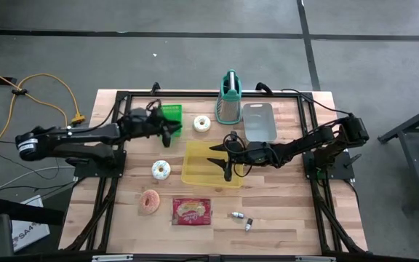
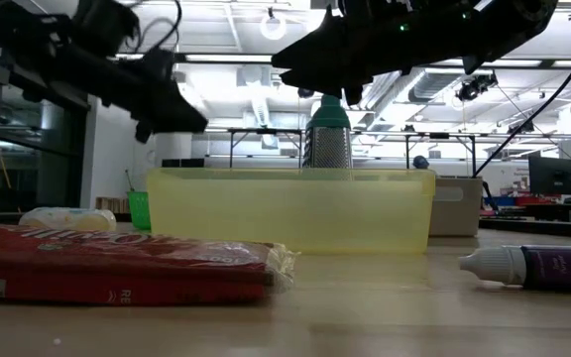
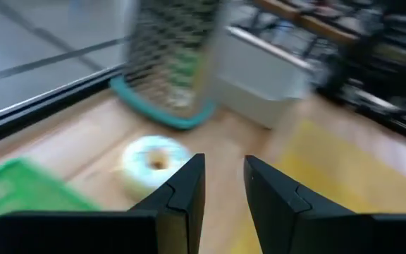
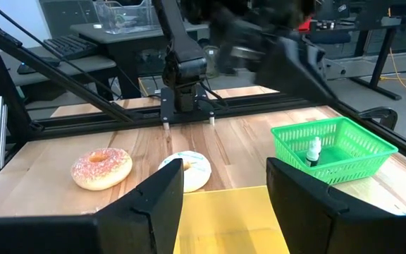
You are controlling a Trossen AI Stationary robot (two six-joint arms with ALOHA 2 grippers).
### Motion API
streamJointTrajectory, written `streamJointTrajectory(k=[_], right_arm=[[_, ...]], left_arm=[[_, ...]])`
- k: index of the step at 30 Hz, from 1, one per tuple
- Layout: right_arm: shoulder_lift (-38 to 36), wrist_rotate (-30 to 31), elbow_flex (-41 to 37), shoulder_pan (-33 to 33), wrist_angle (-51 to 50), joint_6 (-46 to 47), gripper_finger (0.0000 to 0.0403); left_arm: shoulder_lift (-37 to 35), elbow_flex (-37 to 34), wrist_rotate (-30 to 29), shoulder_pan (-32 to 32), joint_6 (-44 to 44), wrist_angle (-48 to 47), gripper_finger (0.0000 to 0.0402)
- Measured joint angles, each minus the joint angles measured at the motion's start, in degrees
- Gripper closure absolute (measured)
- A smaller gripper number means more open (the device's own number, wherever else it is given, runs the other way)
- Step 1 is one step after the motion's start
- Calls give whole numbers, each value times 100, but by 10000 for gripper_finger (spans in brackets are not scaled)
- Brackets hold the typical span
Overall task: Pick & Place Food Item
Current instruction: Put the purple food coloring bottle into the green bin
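Snacks sit nearest the front of the table: a red packet (image 1: 192, 211), a pink donut (image 1: 150, 201) beside it and a small bottle (image 1: 237, 215) off to the side. A little farther back lies a white donut (image 1: 161, 169), just beside the yellow tray (image 1: 195, 173). Past the tray there is another white donut (image 1: 202, 124), then a green basket (image 1: 172, 113), a grater (image 1: 229, 98) and a gray bin (image 1: 259, 122) near the back edge.

I think the job is at the reaching step. No food is held yet. The left gripper (image 1: 167, 132) hangs in the air over the green basket, and it seems to point at the far white donut. Its fingers (image 3: 185, 189) are close together with a thin gap, and nothing is between them. Next it would need to open wider, go down over the donut and squeeze gently, then carry it, maybe to the yellow tray.

The right gripper (image 1: 224, 161) hovers over the yellow tray, stretched out toward the middle of the table. Its fingers (image 4: 162, 199) are partly open and hold nothing.
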Motion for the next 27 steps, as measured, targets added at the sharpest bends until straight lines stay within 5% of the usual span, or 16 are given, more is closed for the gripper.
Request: streamJointTrajectory(k=[5,15,20,27], right_arm=[[0,-18,0,0,-2,-14,213],[0,-917,0,16,-4,-180,213],[1,-1748,0,244,-312,-346,213],[2,-2247,-2,991,-2219,-342,213]], left_arm=[[-104,4,-164,-1004,107,156,306],[-99,4,-1465,-2773,735,548,306],[-100,7,-1618,-3089,985,900,306],[-99,7,-1621,-3017,988,905,306]])
